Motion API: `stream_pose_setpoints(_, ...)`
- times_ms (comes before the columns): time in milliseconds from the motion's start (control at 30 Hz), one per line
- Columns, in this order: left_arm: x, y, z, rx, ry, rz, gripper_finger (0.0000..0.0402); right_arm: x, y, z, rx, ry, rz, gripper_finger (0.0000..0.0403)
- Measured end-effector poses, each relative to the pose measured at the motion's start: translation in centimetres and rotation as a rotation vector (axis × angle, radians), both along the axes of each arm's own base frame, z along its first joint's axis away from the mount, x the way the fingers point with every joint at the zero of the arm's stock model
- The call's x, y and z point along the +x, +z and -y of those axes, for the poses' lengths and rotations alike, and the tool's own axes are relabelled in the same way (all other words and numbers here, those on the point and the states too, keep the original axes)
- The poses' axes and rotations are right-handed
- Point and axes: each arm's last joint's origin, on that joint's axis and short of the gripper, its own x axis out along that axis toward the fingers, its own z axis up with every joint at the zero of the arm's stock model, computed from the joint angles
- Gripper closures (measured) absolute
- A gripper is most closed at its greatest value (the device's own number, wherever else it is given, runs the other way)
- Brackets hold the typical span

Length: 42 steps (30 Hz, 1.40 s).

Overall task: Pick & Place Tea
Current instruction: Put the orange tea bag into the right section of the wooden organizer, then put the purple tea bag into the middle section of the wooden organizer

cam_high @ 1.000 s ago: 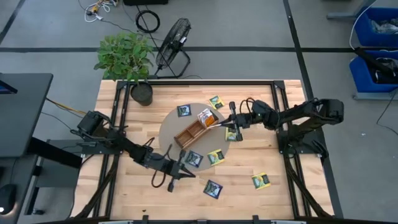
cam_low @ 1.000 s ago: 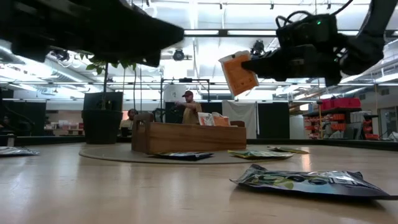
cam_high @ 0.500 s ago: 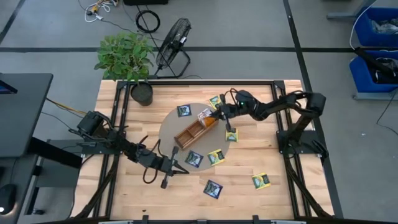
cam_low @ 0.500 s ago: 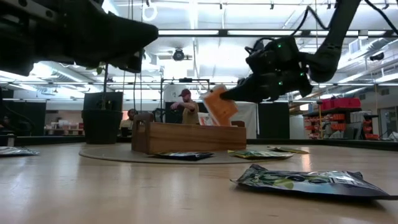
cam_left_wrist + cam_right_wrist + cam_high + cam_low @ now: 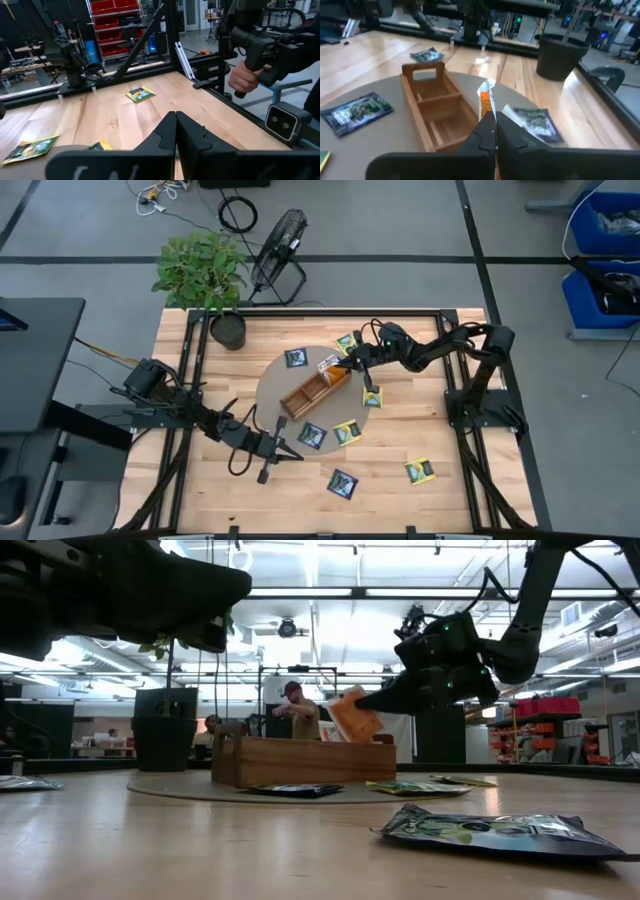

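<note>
Person [image 5: 297, 712] in low and left wrist views, unseen overhead

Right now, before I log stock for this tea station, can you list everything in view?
navy packets: three, dark navy, loose on table and mat
yellow-green packets: four, loose on table and mat
orange packets: at least two, orange-white, one held over tray's end, rest in tray
wooden tray: one, brown, on mat
round mat: one, grey, table centre
potted plant: one, green, table corner
fan: one, black, floor
left gripper: shut, empty
right gripper: shut on orange packet
</note>
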Motion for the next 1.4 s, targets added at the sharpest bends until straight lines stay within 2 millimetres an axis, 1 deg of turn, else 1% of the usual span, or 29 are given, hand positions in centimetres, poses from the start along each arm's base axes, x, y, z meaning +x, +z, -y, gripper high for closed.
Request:
stream_pose_setpoints(167,0.0,0.0,0.0,0.0,0.0,0.0,0.0392,0.0,-0.4,0.0,0.009,0.001,-0.013,0.0396)
stream_pose_setpoints(300,0.0,0.0,-0.1,0.0,0.004,0.0,0.0392,0.4,-0.1,-0.3,0.001,-0.004,0.008,0.0396)
stream_pose_setpoints(400,0.0,0.0,-0.1,-0.001,0.004,0.0,0.0392,0.9,0.1,-0.3,-0.001,0.003,-0.001,0.0398)
stream_pose_setpoints(500,0.0,0.0,-0.1,-0.001,0.003,0.0,0.0392,1.2,0.1,-0.2,0.011,0.003,-0.026,0.0392)
stream_pose_setpoints(633,0.0,0.0,0.0,-0.013,0.002,-0.004,0.0392,1.2,-0.1,-0.1,0.031,-0.004,-0.06,0.0377)
stream_pose_setpoints(867,0.0,0.0,0.0,-0.012,0.002,-0.004,0.0392,1.2,-0.1,-0.1,0.028,-0.024,-0.064,0.035)
stream_pose_setpoints(967,0.0,0.0,0.0,-0.01,0.002,-0.003,0.0392,1.2,-0.2,0.0,0.025,-0.025,-0.071,0.0332)
stream_pose_setpoints(1233,0.0,0.0,0.0,-0.01,0.002,-0.004,0.0392,1.1,-0.5,0.0,0.008,-0.05,-0.101,0.0269)
stream_pose_setpoints(1400,0.1,-0.1,-0.1,-0.012,0.003,-0.008,0.0392,1.1,0.0,0.0,0.007,-0.053,-0.084,0.0254)
